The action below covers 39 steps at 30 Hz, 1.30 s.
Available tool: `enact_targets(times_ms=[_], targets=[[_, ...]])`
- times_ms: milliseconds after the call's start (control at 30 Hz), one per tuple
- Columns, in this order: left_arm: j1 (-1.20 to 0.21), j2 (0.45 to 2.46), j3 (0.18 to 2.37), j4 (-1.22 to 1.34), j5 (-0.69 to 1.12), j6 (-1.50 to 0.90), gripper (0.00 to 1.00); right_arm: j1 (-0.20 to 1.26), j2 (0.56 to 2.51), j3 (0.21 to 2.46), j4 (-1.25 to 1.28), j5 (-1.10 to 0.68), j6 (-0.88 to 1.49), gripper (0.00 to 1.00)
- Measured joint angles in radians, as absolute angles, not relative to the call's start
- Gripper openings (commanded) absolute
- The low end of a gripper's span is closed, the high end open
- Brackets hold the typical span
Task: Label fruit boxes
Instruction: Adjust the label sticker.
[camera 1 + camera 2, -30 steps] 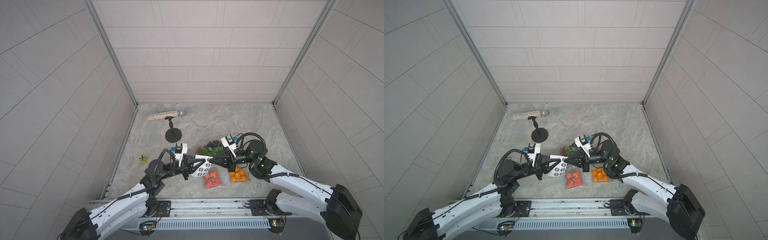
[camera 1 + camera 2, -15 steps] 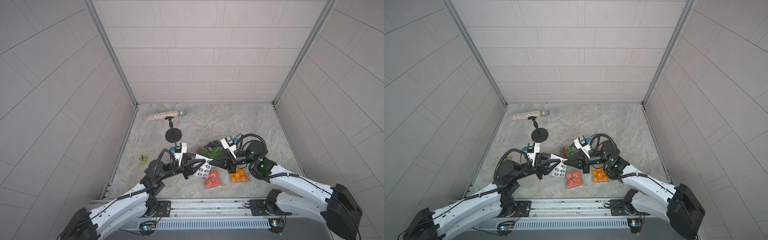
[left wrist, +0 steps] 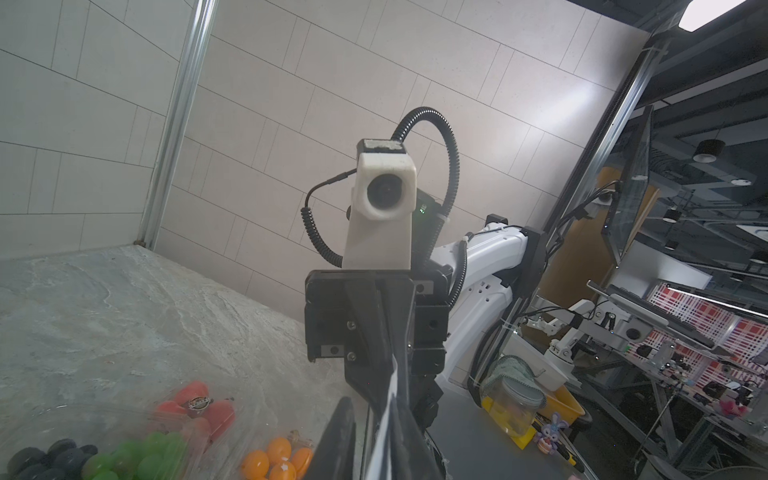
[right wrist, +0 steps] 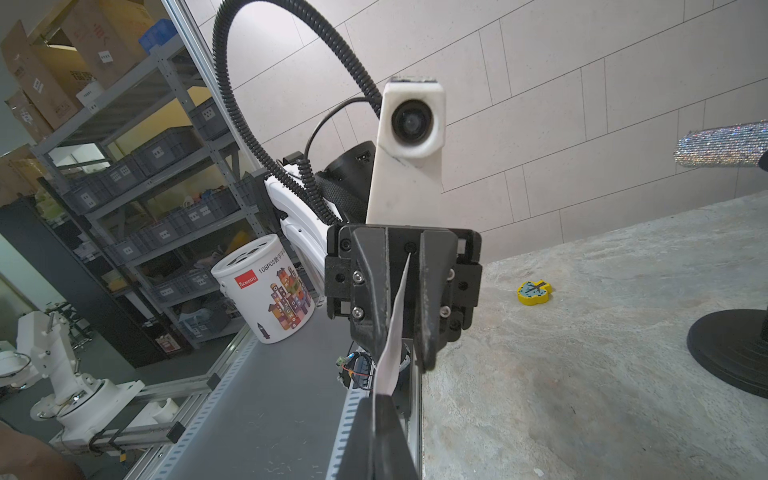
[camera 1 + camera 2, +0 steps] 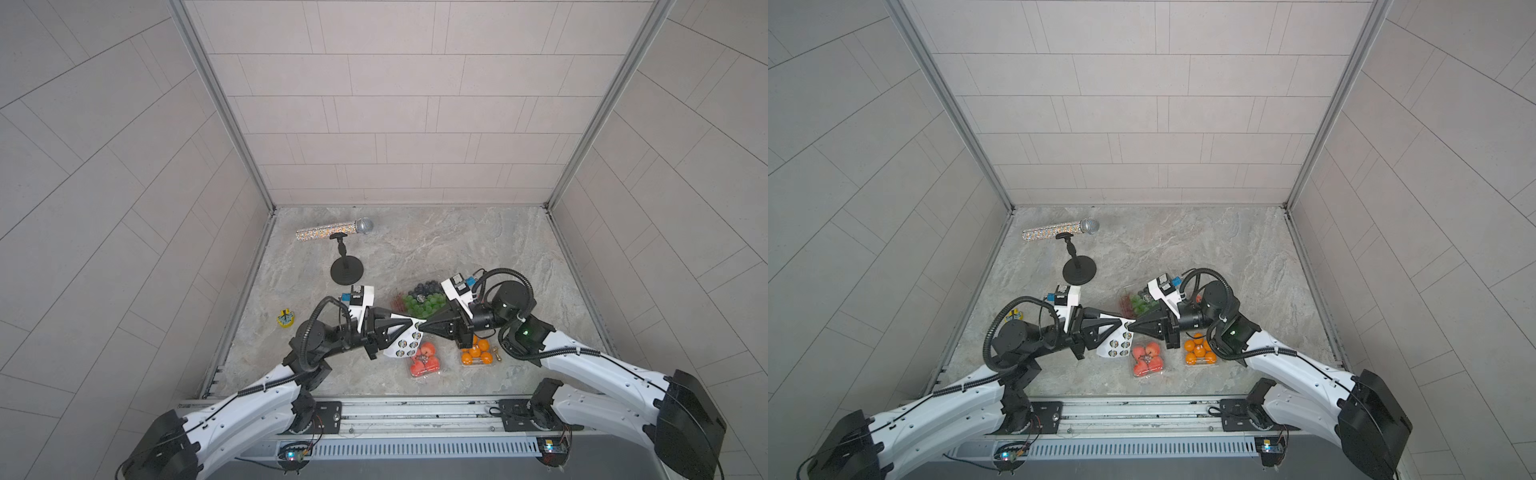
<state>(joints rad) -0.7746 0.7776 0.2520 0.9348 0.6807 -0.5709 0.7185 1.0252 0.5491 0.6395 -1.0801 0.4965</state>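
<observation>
While both arms hang nose to nose up in the air, the white sticker sheet (image 5: 402, 343) dangles between them. The right claw (image 5: 422, 327) is pinched tight on the sheet's upper corner. Seen head-on, the left claw (image 4: 403, 357) looks a touch apart. The sheet runs through the gap and leans on one finger (image 4: 372, 295), so I wouldn't call that a real clamp.

What matters for sticking: the red-fruit clamshell (image 5: 424, 360) sits on the table (image 5: 457, 249) just below the meeting tips, slightly to the rail side, about equally near either claw. The orange clamshell (image 5: 477, 352) is under the right claw's body. The grape-and-blueberry clamshell (image 5: 420, 302) lies beyond the tips, with a second red-fruit clamshell (image 3: 195, 409) just beside it. My guess is a peel comes first.
</observation>
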Motion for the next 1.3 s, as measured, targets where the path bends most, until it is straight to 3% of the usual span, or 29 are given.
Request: enact_targets(times_ms=[100,200,1300], targets=[[-0.775,0.8,0.252,0.947,0.693,-0.577,0.03,0.719,1.025,0.549,0.637,-1.079,0.496,0.0],[-0.775,0.804,0.252,0.95,0.699,-0.581,0.0,0.719,1.025,0.549,0.634,-1.08,0.493,0.0],[-0.775,0.839,0.252,1.036,0.776,-0.669,0.0,0.727,1.027,0.558,0.601,-1.059,0.453,0.0]])
